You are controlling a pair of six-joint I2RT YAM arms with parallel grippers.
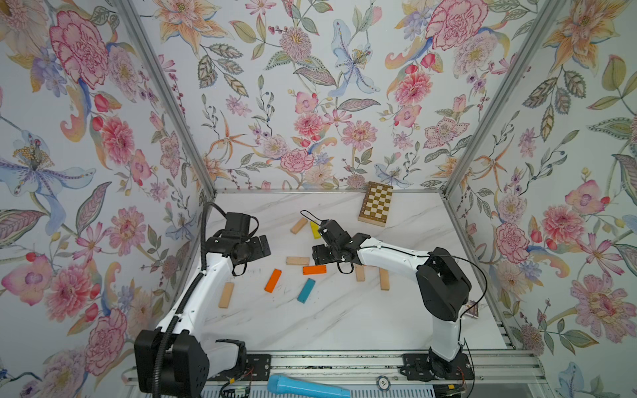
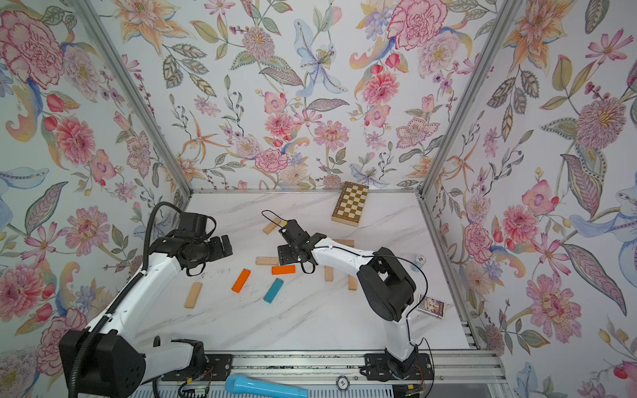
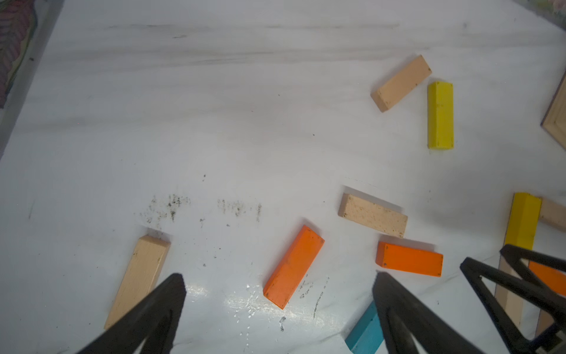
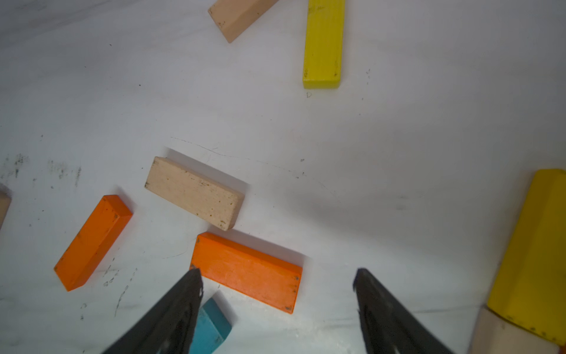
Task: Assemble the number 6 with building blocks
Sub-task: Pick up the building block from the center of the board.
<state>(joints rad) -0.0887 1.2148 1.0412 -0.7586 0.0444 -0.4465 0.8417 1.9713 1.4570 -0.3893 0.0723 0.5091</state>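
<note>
Loose building blocks lie flat on the marble table: a beige one (image 1: 299,225), a yellow (image 1: 315,230), a beige (image 1: 297,261), two orange (image 1: 314,269) (image 1: 273,280), a teal (image 1: 306,290) and a beige (image 1: 226,295). Under my right arm, a yellow block (image 4: 533,251) meets a beige one (image 4: 505,337), with two beige uprights (image 1: 360,273) (image 1: 384,279) beside them; the number 6 is mostly hidden there. My right gripper (image 4: 277,271) (image 1: 319,255) hangs open and empty above the orange block (image 4: 248,269). My left gripper (image 3: 280,275) (image 1: 262,246) is open and empty, raised at the left.
A chequered board (image 1: 376,204) lies flat near the back wall. A card box (image 2: 431,306) and a poker chip (image 2: 420,260) sit by the right wall. A blue microphone (image 1: 306,387) lies on the front rail. Flowered walls close in three sides.
</note>
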